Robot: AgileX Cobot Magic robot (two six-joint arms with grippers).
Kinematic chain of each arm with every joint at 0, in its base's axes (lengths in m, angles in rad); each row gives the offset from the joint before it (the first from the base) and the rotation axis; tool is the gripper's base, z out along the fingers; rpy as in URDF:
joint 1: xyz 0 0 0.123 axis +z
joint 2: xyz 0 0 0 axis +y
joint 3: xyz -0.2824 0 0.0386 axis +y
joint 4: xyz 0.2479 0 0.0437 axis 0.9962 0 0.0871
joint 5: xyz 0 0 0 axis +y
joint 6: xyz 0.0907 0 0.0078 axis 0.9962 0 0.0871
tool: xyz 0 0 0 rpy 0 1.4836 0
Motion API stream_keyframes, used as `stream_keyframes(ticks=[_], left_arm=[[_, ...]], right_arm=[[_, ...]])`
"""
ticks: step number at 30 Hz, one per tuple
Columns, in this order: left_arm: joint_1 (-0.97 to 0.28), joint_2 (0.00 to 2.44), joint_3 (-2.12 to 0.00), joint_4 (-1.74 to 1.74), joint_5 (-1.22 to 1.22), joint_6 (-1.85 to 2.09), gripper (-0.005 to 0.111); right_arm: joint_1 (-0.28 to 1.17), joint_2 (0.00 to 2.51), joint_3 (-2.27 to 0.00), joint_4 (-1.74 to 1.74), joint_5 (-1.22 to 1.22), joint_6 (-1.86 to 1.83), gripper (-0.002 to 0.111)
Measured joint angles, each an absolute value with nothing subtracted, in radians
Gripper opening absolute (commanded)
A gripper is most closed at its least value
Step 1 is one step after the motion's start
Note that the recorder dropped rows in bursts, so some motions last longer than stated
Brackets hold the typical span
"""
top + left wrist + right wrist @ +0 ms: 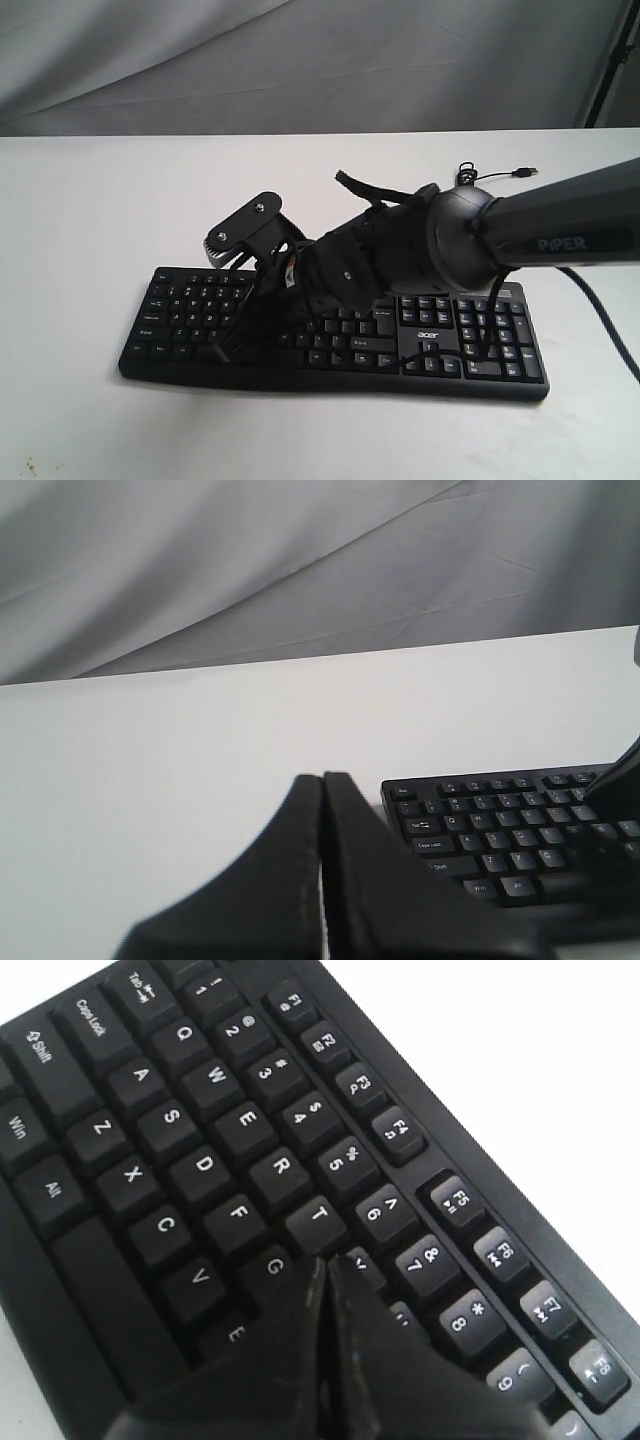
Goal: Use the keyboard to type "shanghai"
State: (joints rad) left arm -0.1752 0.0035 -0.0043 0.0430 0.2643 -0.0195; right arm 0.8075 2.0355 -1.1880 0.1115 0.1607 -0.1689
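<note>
The long black keyboard (pixel 440 345) lies on the white table, number pad to the right. My right arm reaches across it from the right, and my right gripper (pixel 236 338) points down onto the letter keys left of the middle. In the right wrist view the keyboard (pixel 205 1165) fills the frame and the right gripper (pixel 326 1262) is shut, its tips by the G and T keys, covering the keys behind. My left gripper (pixel 322 778) is shut and holds nothing, hanging over bare table off the Esc corner of the keyboard (pixel 500 830).
The keyboard's thin black USB cable (pixel 497 176) lies coiled on the table behind the right arm. A grey cloth backdrop (pixel 300 60) hangs behind the white table (pixel 90 200). A black stand leg (pixel 610 60) shows at the far right.
</note>
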Motion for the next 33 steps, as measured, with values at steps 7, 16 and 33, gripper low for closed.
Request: stream_keyframes(ticks=[7, 16, 33], left_arm=[[-0.175, 0.003, -0.004, 0.043, 0.264, -0.02, 0.0], [-0.175, 0.003, -0.004, 0.043, 0.264, -0.02, 0.0], [-0.175, 0.003, -0.004, 0.043, 0.264, -0.02, 0.0]], right_arm=[[0.808, 2.061, -1.188, 0.123, 0.161, -0.169, 0.0], [0.808, 2.068, -1.188, 0.129, 0.154, -0.169, 0.0], [0.908, 2.21, -1.516, 0.107, 0.266, -0.169, 0.0]])
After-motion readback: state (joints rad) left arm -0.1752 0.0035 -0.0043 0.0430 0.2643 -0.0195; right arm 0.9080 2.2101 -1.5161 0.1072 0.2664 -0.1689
